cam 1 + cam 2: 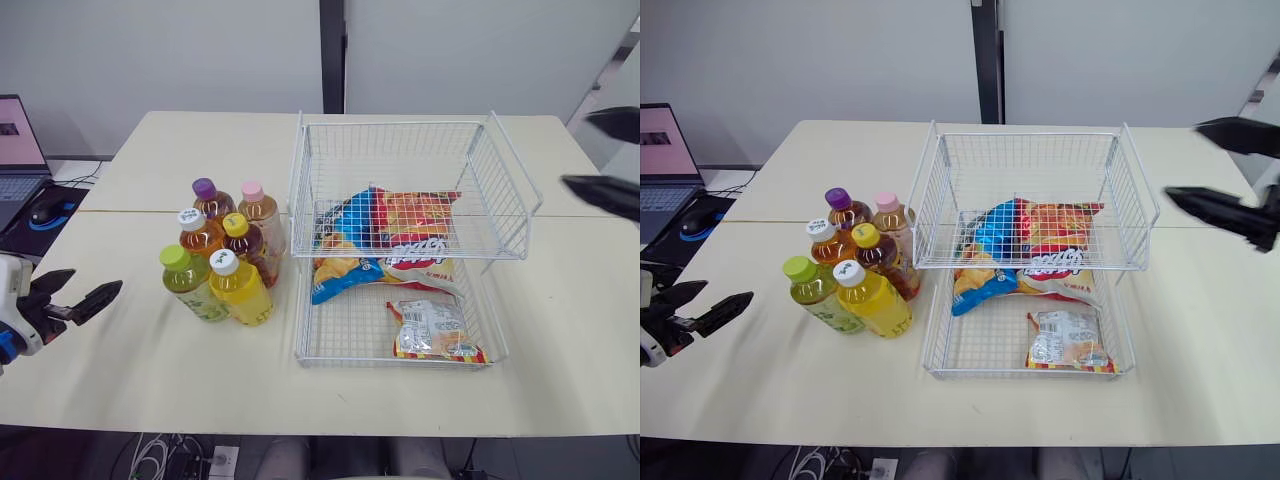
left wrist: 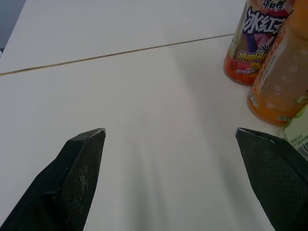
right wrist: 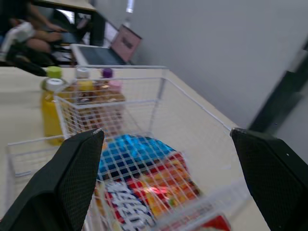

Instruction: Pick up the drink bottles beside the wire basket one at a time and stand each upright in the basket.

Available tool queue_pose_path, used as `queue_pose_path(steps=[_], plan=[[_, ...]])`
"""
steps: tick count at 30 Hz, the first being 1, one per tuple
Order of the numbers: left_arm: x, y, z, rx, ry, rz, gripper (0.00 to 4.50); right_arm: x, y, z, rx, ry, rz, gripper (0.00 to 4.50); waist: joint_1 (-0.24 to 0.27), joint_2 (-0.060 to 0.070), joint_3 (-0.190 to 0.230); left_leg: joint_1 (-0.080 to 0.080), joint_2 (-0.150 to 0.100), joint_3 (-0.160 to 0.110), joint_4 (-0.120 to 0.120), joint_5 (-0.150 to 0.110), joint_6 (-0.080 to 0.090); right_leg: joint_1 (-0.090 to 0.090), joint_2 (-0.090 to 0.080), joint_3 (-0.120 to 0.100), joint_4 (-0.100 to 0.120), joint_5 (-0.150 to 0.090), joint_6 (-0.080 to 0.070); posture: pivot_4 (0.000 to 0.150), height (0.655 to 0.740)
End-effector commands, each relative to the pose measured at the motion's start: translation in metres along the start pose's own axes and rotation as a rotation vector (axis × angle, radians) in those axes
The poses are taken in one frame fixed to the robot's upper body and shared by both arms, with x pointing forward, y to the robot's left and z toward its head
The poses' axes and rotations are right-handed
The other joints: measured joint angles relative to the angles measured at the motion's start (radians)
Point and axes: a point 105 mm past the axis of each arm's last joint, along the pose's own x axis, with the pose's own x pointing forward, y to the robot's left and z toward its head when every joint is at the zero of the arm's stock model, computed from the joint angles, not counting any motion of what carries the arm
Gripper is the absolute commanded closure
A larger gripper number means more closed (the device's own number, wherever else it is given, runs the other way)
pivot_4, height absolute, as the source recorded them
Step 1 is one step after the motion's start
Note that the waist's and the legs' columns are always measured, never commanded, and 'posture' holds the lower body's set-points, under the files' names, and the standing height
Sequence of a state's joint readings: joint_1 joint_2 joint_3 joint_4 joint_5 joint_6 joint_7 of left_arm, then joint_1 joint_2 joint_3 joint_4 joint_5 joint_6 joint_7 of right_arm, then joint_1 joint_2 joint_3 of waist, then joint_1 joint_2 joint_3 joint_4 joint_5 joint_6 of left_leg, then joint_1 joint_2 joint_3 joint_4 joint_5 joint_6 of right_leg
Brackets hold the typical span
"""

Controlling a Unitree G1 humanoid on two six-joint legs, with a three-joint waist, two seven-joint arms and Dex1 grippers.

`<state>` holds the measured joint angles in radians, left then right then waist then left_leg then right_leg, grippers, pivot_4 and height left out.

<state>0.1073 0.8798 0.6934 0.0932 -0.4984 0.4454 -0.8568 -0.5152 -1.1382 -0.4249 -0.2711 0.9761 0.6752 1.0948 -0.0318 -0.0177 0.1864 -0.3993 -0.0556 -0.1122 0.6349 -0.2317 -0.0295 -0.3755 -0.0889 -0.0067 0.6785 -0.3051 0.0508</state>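
Several drink bottles stand upright in a cluster left of the white wire basket (image 1: 300, 190): a yellow one (image 1: 241, 291), a green one (image 1: 190, 283), amber ones with yellow (image 1: 243, 240), white (image 1: 200, 234), purple (image 1: 211, 199) and pink (image 1: 259, 207) caps. My left gripper (image 1: 78, 291) is open, low over the table, left of the cluster and apart from it. In the left wrist view its fingers (image 2: 77, 178) frame bare table with bottle bases (image 2: 250, 53) off to one side. My right gripper (image 1: 600, 155) hangs open in the air at the basket's right.
The basket holds snack bags: a blue and red chip bag (image 1: 390, 240) and a small packet (image 1: 432, 330). A laptop (image 1: 18, 150) and a mouse (image 1: 45, 208) sit at the far left beyond the table edge. Bare table lies in front of the bottles.
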Motion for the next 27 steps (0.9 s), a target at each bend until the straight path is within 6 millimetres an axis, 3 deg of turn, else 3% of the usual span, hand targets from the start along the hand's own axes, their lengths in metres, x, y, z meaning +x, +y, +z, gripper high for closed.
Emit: queue_pose_path(steps=[1, 5, 10, 13, 17, 24, 27], plan=[[-0.013, 0.002, 0.014, 0.021, -0.049, 0.031, 0.02, 0.025, 0.016, 0.010, -0.003, -0.033, 0.166, 0.00, 0.003, 0.000, 0.000, -0.001, 0.000, 0.000, 0.000, 0.000, 0.000, 0.000, 0.000, 0.000, 0.000, 0.000, 0.000, 0.150, 0.7400], [-0.026, 0.001, 0.012, 0.013, -0.047, 0.059, 0.02, 0.049, 0.025, 0.014, 0.009, -0.059, 0.320, 0.00, 0.003, 0.000, 0.000, -0.002, 0.000, 0.000, -0.001, 0.000, 0.000, -0.004, 0.000, 0.000, 0.000, 0.000, 0.000, 0.150, 0.7400], [-0.044, -0.008, 0.017, 0.020, -0.063, 0.073, 0.02, 0.064, 0.033, 0.010, 0.025, -0.058, 0.433, 0.00, 0.009, -0.001, 0.000, -0.002, -0.001, -0.001, -0.002, 0.000, 0.000, -0.004, -0.001, 0.000, 0.000, 0.000, 0.000, 0.150, 0.7400], [-0.058, -0.014, 0.033, 0.031, -0.105, 0.082, 0.02, 0.069, 0.033, 0.007, 0.032, -0.061, 0.462, 0.00, 0.008, -0.002, 0.000, -0.002, -0.001, 0.000, -0.002, 0.000, 0.000, -0.004, -0.001, 0.000, 0.000, 0.000, 0.000, 0.150, 0.7400], [-0.076, -0.040, 0.055, 0.060, -0.112, -0.015, 0.02, 0.076, 0.039, 0.001, 0.044, -0.063, 0.517, 0.00, 0.006, -0.002, 0.000, -0.002, -0.001, 0.000, -0.002, 0.000, 0.000, -0.004, -0.001, 0.000, 0.000, 0.000, 0.000, 0.150, 0.7400], [-0.056, -0.087, 0.073, 0.040, -0.176, -0.095, 0.02, 0.082, 0.042, -0.005, 0.050, -0.066, 0.563, 0.00, 0.009, -0.002, 0.000, -0.002, -0.001, 0.000, -0.002, 0.000, 0.000, -0.004, -0.001, 0.000, 0.000, 0.000, 0.000, 0.150, 0.7400], [-0.044, -0.093, 0.078, 0.027, -0.242, -0.044, 0.02, 0.082, 0.044, -0.006, 0.050, -0.067, 0.570, 0.00, 0.009, -0.002, 0.000, -0.002, -0.001, 0.000, -0.002, 0.000, 0.000, -0.004, -0.001, 0.000, 0.000, 0.000, 0.000, 0.150, 0.7400]])
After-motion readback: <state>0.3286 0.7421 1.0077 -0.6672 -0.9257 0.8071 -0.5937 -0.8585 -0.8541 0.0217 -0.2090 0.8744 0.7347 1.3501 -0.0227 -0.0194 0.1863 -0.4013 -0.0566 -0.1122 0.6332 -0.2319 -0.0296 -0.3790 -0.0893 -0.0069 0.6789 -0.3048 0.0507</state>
